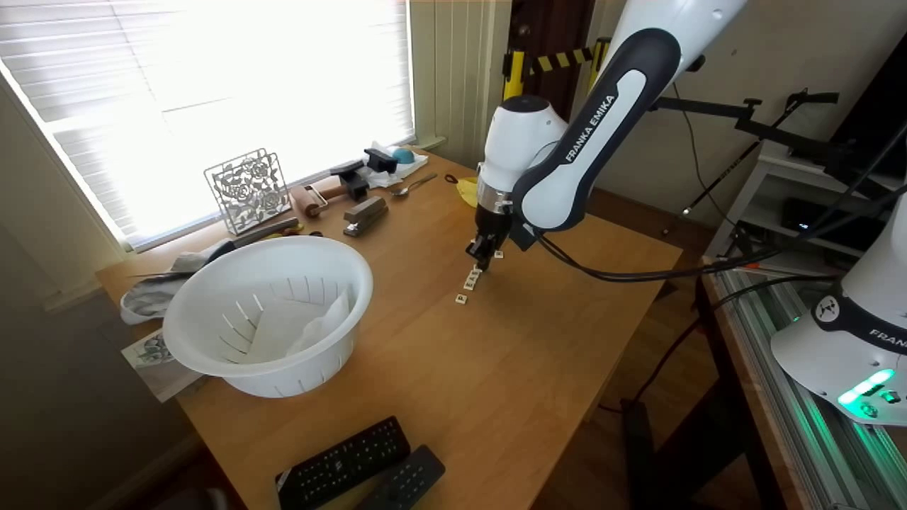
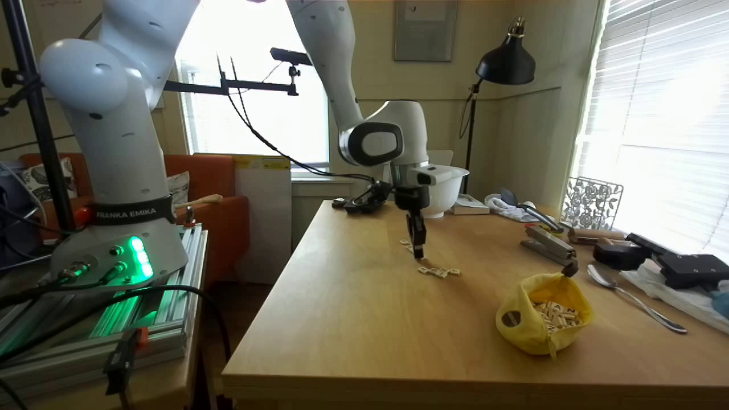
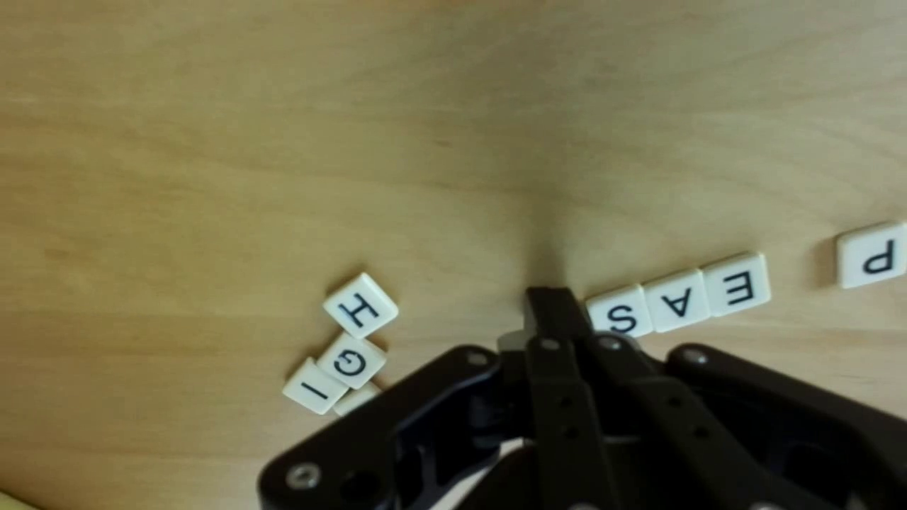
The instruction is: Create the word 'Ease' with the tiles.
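- Pincer (image 3: 563, 312): closed, jaws together, no tile visible between; just beside the S tile (image 3: 620, 310), contact uncertain.
- E tile (image 3: 737, 285) and A tile (image 3: 677, 300): in line with S on the table (image 3: 212, 177), edges touching; P tile (image 3: 873, 255) apart, beyond E.
- Probable step: squaring the unfinished word. Press lightly along its line, never across.
- Lift straight up before fetching a final E; no second E legible in any view.

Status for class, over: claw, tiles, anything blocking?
Claw shut. E tile, A tile, S tile abut; P tile apart. Claw may block S tile's free end.
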Controlling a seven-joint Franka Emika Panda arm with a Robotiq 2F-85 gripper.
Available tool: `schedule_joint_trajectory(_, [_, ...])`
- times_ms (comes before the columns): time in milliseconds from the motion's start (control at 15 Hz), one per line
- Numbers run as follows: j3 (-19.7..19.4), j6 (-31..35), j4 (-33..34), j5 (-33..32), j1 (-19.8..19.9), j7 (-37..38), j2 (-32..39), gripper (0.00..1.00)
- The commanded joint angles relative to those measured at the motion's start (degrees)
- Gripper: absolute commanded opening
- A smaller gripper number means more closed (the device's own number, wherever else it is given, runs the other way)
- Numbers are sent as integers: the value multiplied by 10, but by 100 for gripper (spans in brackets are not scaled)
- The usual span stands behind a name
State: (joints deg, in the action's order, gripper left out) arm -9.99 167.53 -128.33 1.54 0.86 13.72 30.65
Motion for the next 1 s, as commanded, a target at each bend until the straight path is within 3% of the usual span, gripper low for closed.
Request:
schedule_joint_trajectory(0, [-9,-9,4,7,-15,11,7,0])
schedule_joint_trajectory(933, [-15,1,0,5,-25,16,-6,0])
